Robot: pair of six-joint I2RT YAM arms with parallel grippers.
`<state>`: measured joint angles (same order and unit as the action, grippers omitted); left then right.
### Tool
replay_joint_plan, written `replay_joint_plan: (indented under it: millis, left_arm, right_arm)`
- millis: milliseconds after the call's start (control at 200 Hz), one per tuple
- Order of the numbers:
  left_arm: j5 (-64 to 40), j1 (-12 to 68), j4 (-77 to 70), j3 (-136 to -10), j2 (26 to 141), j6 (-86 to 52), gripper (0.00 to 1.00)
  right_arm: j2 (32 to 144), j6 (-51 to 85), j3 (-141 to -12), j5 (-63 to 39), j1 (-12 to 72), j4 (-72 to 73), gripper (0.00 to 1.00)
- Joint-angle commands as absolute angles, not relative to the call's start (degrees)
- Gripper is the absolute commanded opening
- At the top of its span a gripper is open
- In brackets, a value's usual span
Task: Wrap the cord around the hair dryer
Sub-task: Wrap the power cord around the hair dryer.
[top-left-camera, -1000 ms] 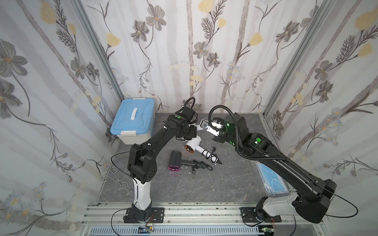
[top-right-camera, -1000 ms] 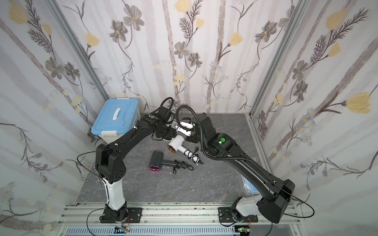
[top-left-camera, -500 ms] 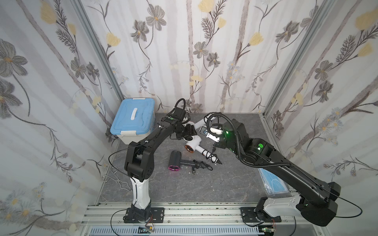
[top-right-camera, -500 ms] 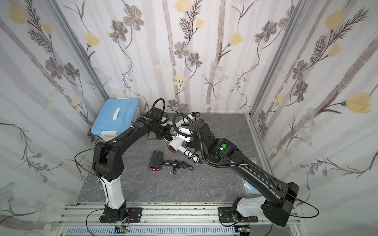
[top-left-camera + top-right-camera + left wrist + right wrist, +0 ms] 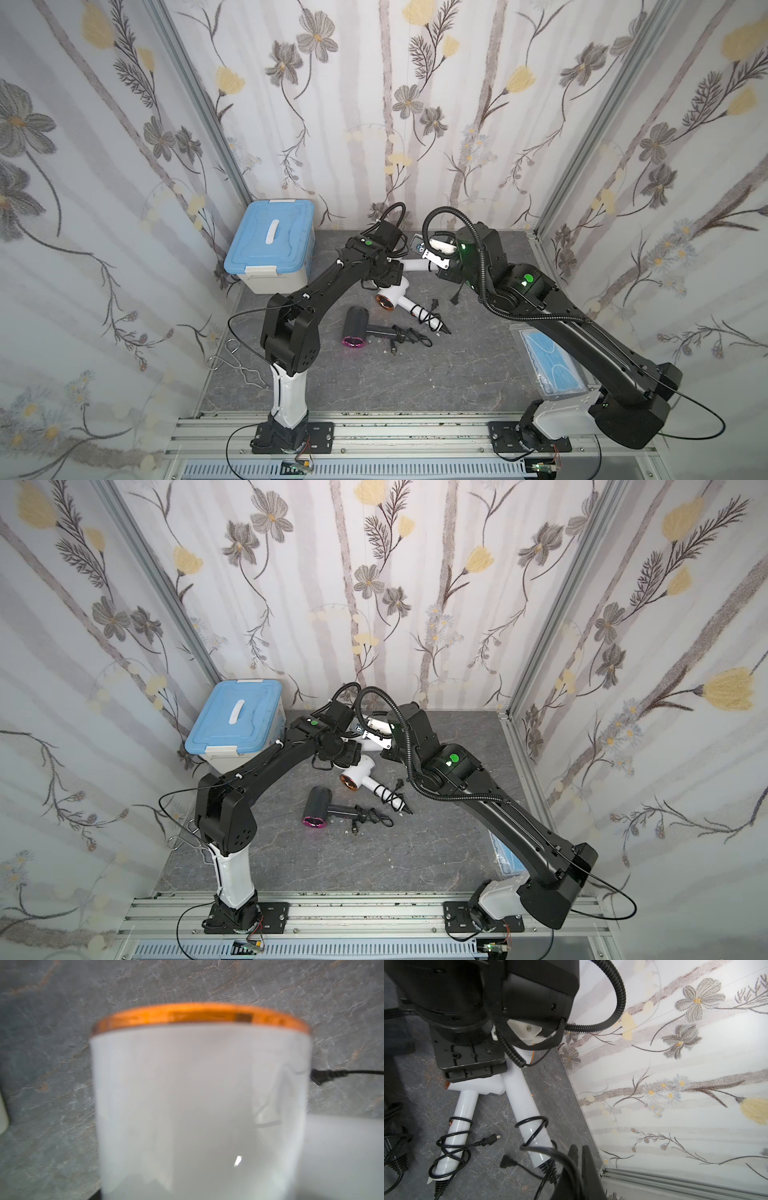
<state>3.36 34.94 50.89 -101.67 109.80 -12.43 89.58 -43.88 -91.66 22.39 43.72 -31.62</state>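
Note:
A white hair dryer [image 5: 415, 265] with an orange rim [image 5: 199, 1015] hangs above the table near the back. My left gripper [image 5: 390, 272] is shut on its barrel [image 5: 197, 1095], which fills the left wrist view. Its handle [image 5: 521, 1101] points toward my right gripper [image 5: 440, 268]. The black cord [image 5: 533, 1124] circles the handle in two loose loops. It then runs into my right gripper [image 5: 580, 1159], whose fingers are shut on it. The plug [image 5: 506, 1162] dangles below over the table.
On the table lie a second white dryer [image 5: 395, 295] with its cord coiled on the handle [image 5: 456, 1132] and a dark dryer with a pink rim [image 5: 356, 328]. A blue-lidded box [image 5: 270, 245] stands back left. Blue masks [image 5: 548, 365] lie at right. The back wall is close.
The left wrist swung a little left and came back right with the dryer. The right gripper dipped forward with the cord, then rose back toward the rear.

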Motion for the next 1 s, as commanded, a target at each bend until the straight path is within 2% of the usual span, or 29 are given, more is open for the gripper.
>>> replay_joint_plan:
  millis: [0, 175, 330, 560, 719, 814, 904, 994]
  left_arm:
    - [15.0, 37.5, 52.7, -99.9, 107.9, -2.6, 0.0]
    - [14.8, 41.2, 51.3, -96.4, 103.9, 5.3, 0.0]
    - [8.6, 42.1, 49.3, -92.0, 99.2, 8.0, 0.0]
    - [-4.4, 42.6, 39.5, -81.5, 88.3, 8.5, 0.0]
    - [-10.3, 42.2, 34.9, -80.6, 84.0, 3.6, 0.0]
    - [-10.2, 41.4, 34.7, -82.9, 82.8, -0.5, 0.0]
    - [-7.4, 41.0, 35.8, -88.3, 82.7, -4.3, 0.0]
    - [-3.7, 41.0, 38.7, -94.4, 84.1, -7.2, 0.0]
  right_arm:
    - [90.9, -44.8, -94.1, 19.1, 41.4, -23.8, 0.0]
    - [93.4, -43.9, -94.2, 15.0, 37.8, -21.7, 0.0]
    - [93.9, -40.2, -94.0, 7.3, 33.6, -20.3, 0.0]
    - [94.5, -32.5, -91.0, -8.2, 27.0, -19.2, 0.0]
    - [95.5, -27.8, -87.5, -23.8, 23.4, -18.6, 0.0]
    - [95.3, -24.7, -84.8, -29.8, 21.2, -16.5, 0.02]
    - [94.4, -22.2, -82.2, -35.2, 19.7, -14.0, 0.14]
    - [93.1, -20.1, -80.1, -40.0, 19.6, -12.5, 0.21]
